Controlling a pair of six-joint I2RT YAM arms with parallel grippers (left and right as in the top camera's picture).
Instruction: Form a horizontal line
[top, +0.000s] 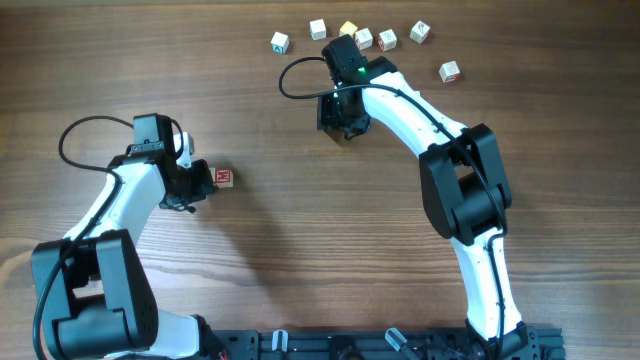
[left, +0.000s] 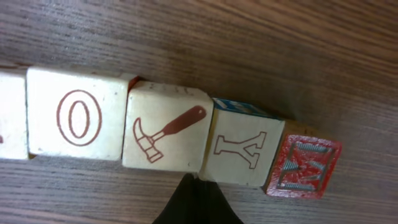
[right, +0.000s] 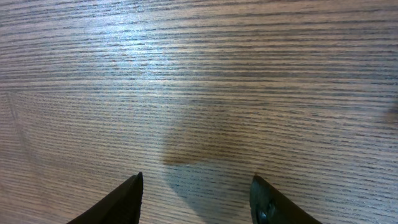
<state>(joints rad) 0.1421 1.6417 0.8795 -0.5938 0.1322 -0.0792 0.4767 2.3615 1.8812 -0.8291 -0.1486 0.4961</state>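
Horizontal line: 5 cubes, slightly kinked. Left hand closed tight, empty, likely straightening. Right hand parted, empty. Next, probably fetch loose cubes at the worktop's far edge.

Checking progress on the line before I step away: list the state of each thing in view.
horizontal line, cubes edge to edge on the table, slightly crooked.
red M cube, at one end of the line, a little turned.
left gripper, shut, tip by the line's side.
right gripper, open, nothing between its fingers.
loose cubes, scattered apart, not in the line.
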